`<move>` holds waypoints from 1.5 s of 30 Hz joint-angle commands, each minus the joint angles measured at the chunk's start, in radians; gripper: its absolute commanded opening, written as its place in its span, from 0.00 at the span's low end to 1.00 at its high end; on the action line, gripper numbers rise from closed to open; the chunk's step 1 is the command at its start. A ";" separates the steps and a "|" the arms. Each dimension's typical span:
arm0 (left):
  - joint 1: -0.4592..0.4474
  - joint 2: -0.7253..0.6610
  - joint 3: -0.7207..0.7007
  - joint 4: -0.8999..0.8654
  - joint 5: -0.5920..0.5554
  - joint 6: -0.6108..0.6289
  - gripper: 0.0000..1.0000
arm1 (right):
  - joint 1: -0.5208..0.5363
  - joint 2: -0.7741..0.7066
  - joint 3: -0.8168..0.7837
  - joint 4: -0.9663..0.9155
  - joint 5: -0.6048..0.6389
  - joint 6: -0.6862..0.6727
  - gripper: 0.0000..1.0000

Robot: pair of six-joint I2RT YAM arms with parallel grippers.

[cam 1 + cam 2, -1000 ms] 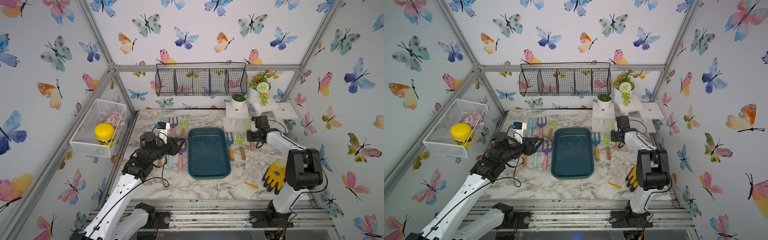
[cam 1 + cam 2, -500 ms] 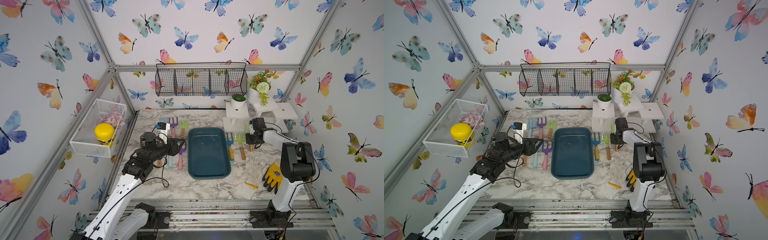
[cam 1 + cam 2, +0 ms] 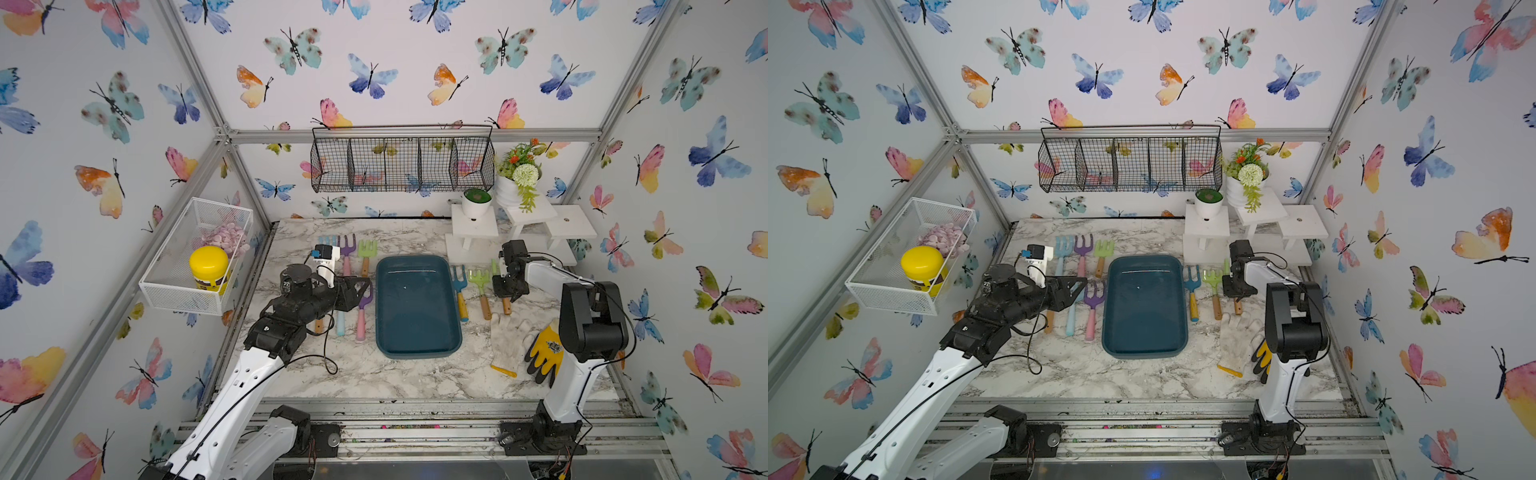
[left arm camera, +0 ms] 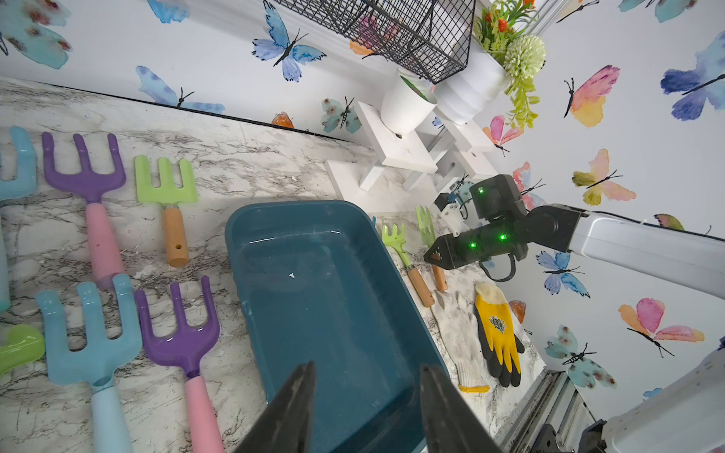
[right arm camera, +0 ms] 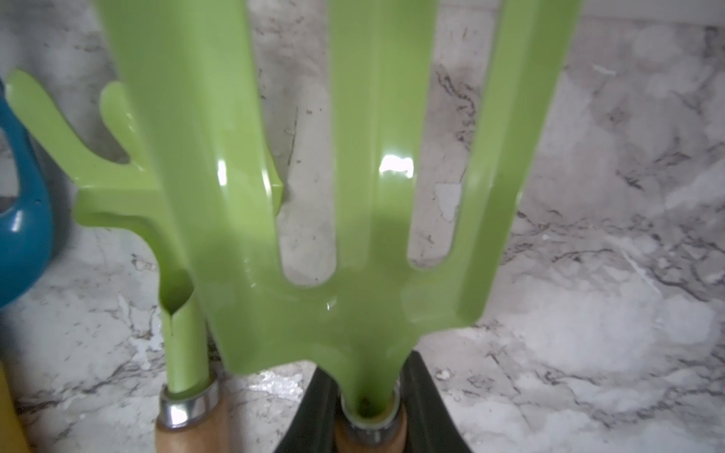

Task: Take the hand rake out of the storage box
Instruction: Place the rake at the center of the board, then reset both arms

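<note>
**Item:** hand rake point(image 5: 353, 235), with a green three-tined head and a wooden handle.
**Location:** outside the storage box point(image 3: 415, 311), right of centre in both top views, beside a second green rake point(image 3: 480, 277). Whether it rests on the top or hangs just clear cannot be told. The box sits mid-frame and is empty.
**Handling (judged):** light and stiff. The glossy painted head is likely slick, and the bare wood should grip better. The best hold is the neck, where the metal collar meets the handle. The tines may snag the neighbour.
**Tools:** the right gripper point(image 4: 435, 257) is clamped narrow on that collar. The left gripper point(image 4: 367, 368) is half spread and holds nothing.
**Surface:** marble-pattern table point(image 3: 374, 374), flat and speckled with grit. Gloves point(image 3: 544, 353) lie at lower right.
**Room:** butterfly-papered walls, a wire rack point(image 3: 401, 164) at upper centre and a white basket point(image 3: 199, 257) at left.
</note>
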 commanded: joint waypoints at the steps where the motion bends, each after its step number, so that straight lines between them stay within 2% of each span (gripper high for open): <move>1: 0.000 0.000 0.015 0.002 -0.064 0.030 0.52 | -0.004 -0.017 -0.021 -0.054 0.019 -0.007 0.38; 6: 0.007 0.055 -0.008 0.024 -0.300 0.111 0.59 | -0.004 -0.077 -0.033 -0.031 0.027 0.000 0.74; 7: 0.010 0.069 -0.028 0.054 -0.343 0.128 0.59 | -0.004 -0.091 -0.036 -0.023 0.033 0.004 0.85; 9: 0.017 0.093 -0.067 0.118 -0.401 0.164 0.60 | -0.005 -0.123 -0.039 -0.008 0.045 0.005 0.97; 10: 0.023 0.104 -0.090 0.155 -0.426 0.183 0.60 | -0.005 -0.146 -0.045 0.011 0.055 0.007 1.00; 16: 0.118 0.132 -0.221 0.351 -0.582 0.264 0.61 | -0.019 -0.332 -0.154 0.252 0.085 0.011 1.00; 19: 0.181 0.127 -0.337 0.528 -0.597 0.307 0.60 | -0.021 -0.430 -0.263 0.444 0.083 -0.015 1.00; 22: 0.193 0.126 -0.439 0.675 -0.630 0.355 0.61 | -0.024 -0.483 -0.342 0.548 0.021 -0.046 1.00; 25: 0.214 0.149 -0.546 0.872 -0.609 0.384 0.62 | -0.024 -0.475 -0.421 0.672 -0.015 -0.094 1.00; 29: 0.265 0.230 -0.593 0.995 -0.518 0.372 0.62 | -0.024 -0.449 -0.507 0.769 -0.035 -0.064 0.98; 34: 0.285 0.399 -0.650 1.201 -0.515 0.368 0.62 | -0.025 -0.516 -0.705 1.069 -0.057 -0.037 0.98; 36: 0.286 0.461 -0.613 1.199 -0.529 0.361 0.63 | -0.024 -0.541 -0.802 1.227 -0.035 -0.024 0.98; 37: 0.286 0.471 -0.585 1.146 -0.523 0.363 0.64 | -0.024 -0.548 -0.844 1.294 -0.026 -0.016 0.98; 39: 0.290 0.462 -0.603 1.164 -0.513 0.365 0.65 | -0.024 -0.550 -0.928 1.440 -0.015 -0.042 0.98; 40: 0.289 0.463 -0.612 1.181 -0.507 0.372 0.71 | -0.025 -0.553 -0.936 1.451 -0.001 -0.034 0.98; 41: 0.287 0.462 -0.614 1.183 -0.500 0.380 0.94 | -0.026 -0.564 -0.935 1.429 -0.016 -0.041 0.98; 42: 0.287 0.463 -0.612 1.182 -0.494 0.381 0.98 | -0.026 -0.570 -0.932 1.412 -0.039 -0.049 0.98; 45: 0.287 0.463 -0.612 1.181 -0.493 0.380 0.99 | -0.024 -0.567 -0.945 1.419 -0.044 -0.057 0.98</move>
